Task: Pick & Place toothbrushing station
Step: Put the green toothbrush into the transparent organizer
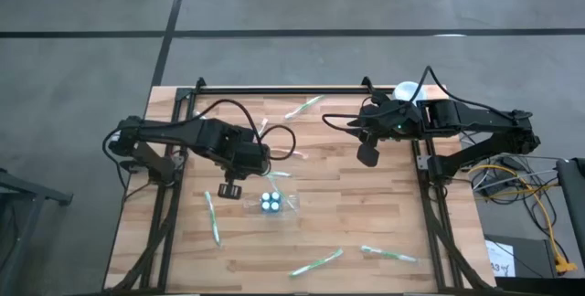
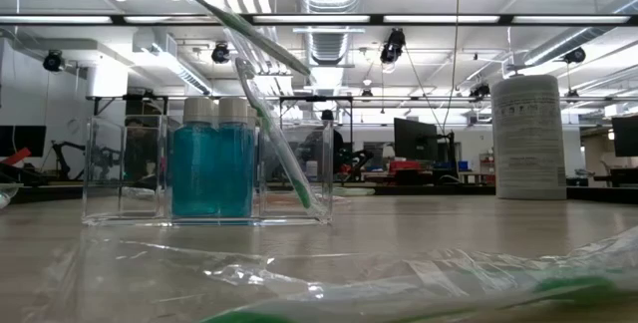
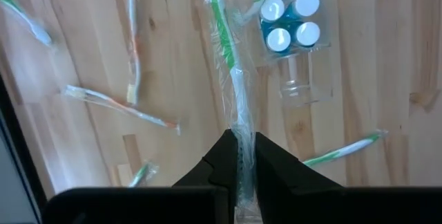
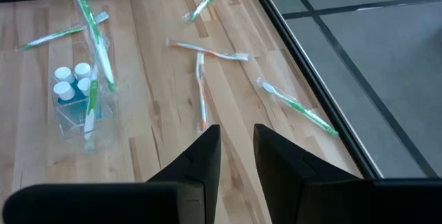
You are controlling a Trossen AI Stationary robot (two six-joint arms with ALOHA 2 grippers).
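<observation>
A clear holder (image 3: 300, 86) stands on the wooden table with four white-capped blue bottles (image 3: 290, 20) in it. One wrapped green toothbrush (image 2: 287, 159) leans inside the holder, its lower end on the floor of the holder. My left gripper (image 1: 228, 189) hangs just left of the holder (image 1: 289, 206), shut on a second wrapped green toothbrush (image 3: 224, 37). My right gripper (image 1: 368, 156) waits high at the far right, nearly shut with nothing between its fingers (image 4: 207, 151). My left gripper pinches the wrapped toothbrush by its upper end (image 3: 239, 148) between the two fingers. The fingers come from above, pointing down. The brush hangs slanted below them, lifted clear, with its lower end (image 4: 107, 79) above the holder.
Several wrapped toothbrushes lie loose on the table: green ones (image 1: 212, 216) (image 1: 317, 261) (image 1: 388, 254) near the front, orange ones (image 4: 207, 50) (image 4: 202, 92) further back. A white canister (image 2: 528, 136) stands at the far right. A wrapped green toothbrush lies at the near edge.
</observation>
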